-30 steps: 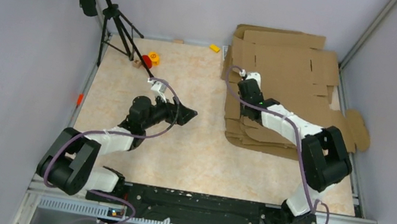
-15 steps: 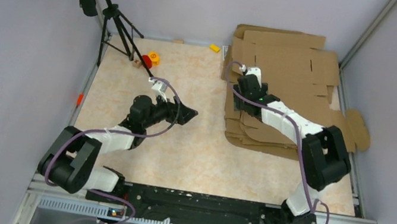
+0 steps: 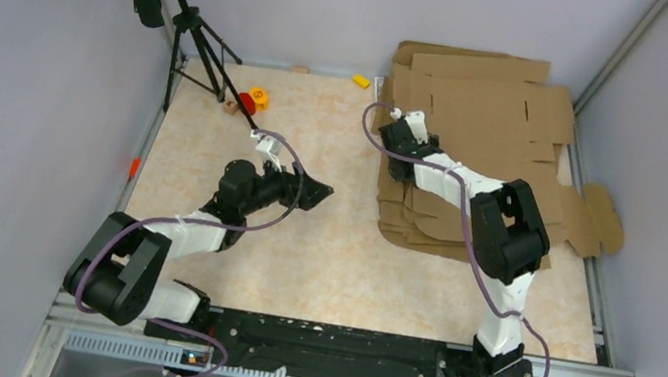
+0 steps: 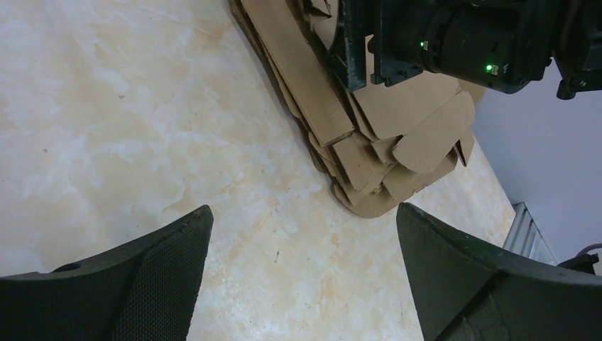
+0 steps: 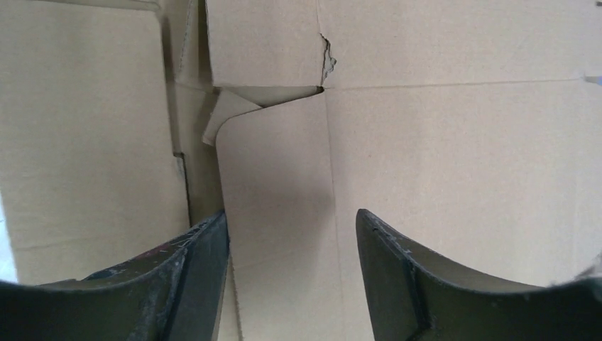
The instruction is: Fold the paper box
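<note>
The right gripper [image 5: 291, 217] sits at the far-left edge of the stack of cardboard blanks [image 3: 435, 227], jaws spread and nothing pinched. The paper box [image 3: 491, 100] lies flat on top of that stack at the far right of the table [image 3: 299, 254], not yet folded by the look of it. In the wrist view a rounded flap [image 5: 277, 177] of the top sheet runs straight between the two fingers, with its crease line just beyond them. There is a small tear [image 5: 327, 62] where the crease meets the slit, and that is the spot to watch.

The step in hand looks like getting hold of one sheet only. The fingers should straddle that flap's free edge, slip one tip under it, and close on a single layer, not the blanks beneath. A lift should roll along the crease, gently, so the tear does not run further.

The left gripper [image 4: 304, 209] hovers wide open over bare table, well apart from the stack. It is free to come across and pin the sheet while the right arm folds.
</note>
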{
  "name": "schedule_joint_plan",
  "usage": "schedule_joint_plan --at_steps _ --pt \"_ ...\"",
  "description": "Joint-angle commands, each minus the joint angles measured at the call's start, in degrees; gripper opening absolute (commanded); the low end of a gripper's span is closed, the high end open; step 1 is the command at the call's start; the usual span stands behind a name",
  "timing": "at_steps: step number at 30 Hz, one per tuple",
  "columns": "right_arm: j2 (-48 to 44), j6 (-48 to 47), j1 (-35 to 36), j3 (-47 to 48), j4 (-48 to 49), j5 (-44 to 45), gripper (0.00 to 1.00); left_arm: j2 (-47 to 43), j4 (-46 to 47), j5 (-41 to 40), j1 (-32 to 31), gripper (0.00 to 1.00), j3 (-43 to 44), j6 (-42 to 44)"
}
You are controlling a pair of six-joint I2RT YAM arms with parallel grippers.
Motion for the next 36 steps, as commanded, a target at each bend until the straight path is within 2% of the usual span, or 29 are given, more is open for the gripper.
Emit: schedule_joint_plan --at_steps 1,5,11,13,18,20,22,28,29,31,32,36 --pt "-1.05 0.09 0.52 1.37 -2.8 8.76 0.59 0.35 2.1 0.71 -0.12 0.99 2.11 0.49" --pt "-6.13 -0.88 0.52 -1.99 0.52 8.48 0.51 0.57 2.11 0.79 -0.12 0.99 2.2 0.49" --pt "-8.79 -1.35 0.3 -2.28 -1.05 9.3 0.33 0.34 2.0 0.8 -0.15 0.99 2.24 0.49" --pt "-9.26 -1.11 0.09 -2.75 -1.2 8.76 0.32 0.27 1.94 0.85 -0.13 0.99 2.21 0.49" --pt "-10.29 -0.47 -1.11 -3.58 -1.44 5.95 0.35 0.11 1.84 0.88 -0.17 0.99 2.21 0.58" --pt "-10.59 -0.45 -1.55 -3.5 -1.8 5.35 0.46 0.06 1.84 0.97 -0.18 0.99 2.28 0.51" --pt "-11.02 -0.07 -2.24 -3.57 -2.04 3.55 0.5 0.05 1.84 0.99 -0.18 0.99 2.29 0.49" --pt "-11.77 0.89 -4.06 -3.74 -3.74 1.03 0.43 0.45 1.67 1.31 -0.14 0.99 2.55 0.41" --pt "-11.91 0.59 -4.07 -3.86 -3.59 0.42 0.45 0.41 1.67 1.32 -0.14 0.99 2.55 0.4" --pt "-12.4 -0.5 -4.05 -4.96 -2.34 -2.96 0.59 0.54 1.62 1.25 -0.15 0.99 2.62 0.4" --pt "-12.55 -0.64 -3.91 -5.37 -1.77 -4.02 0.63 0.64 1.66 1.32 -0.18 0.99 2.64 0.41" --pt "-11.97 -0.91 -3.33 -5.8 -2.07 -4.2 0.65 0.83 1.64 1.5 -0.18 0.99 2.73 0.42"
